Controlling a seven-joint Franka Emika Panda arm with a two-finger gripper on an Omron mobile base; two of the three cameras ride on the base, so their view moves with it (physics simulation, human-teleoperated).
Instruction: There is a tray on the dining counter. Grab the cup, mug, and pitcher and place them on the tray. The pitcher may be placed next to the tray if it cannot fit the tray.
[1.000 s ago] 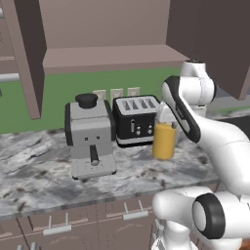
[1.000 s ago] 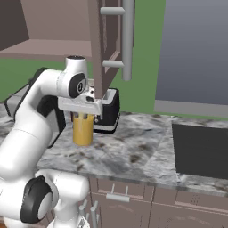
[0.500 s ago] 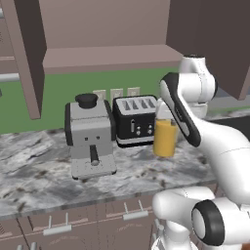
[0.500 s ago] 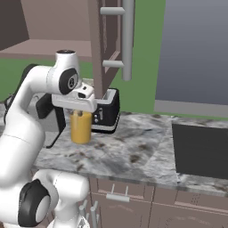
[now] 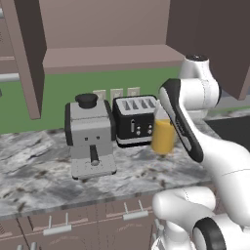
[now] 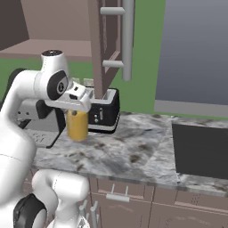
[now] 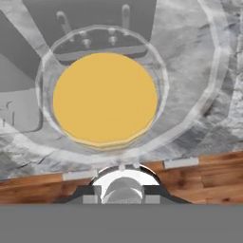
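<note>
Left base view: the pitcher is standing upright at the marbled surface, just beside the right end of the black toaster. Whether its base is touching the surface cannot be told. The upper part of the vessel is looking clear and the lower part is showing yellow-orange fill. A grey coffee machine is sitting to the left of the toaster, close beside it. The white arm is crossing in front of the pitcher's right edge, and the gripper itself is hidden behind the arm.

Right base view: the gripper is hanging directly over the top of the pitcher. The finger tips are not distinguishable here, so the jaw spacing and any hold on the vessel cannot be told. The toaster is standing just right of the pitcher, and a dark cooktop is lying well apart on the right end of the surface.

Hand view: the camera is looking straight down into the pitcher. A clear circular rim is surrounding a flat disc of yellow-orange contents. No other item is lying inside. The toaster knobs are showing beyond the rim.
</note>
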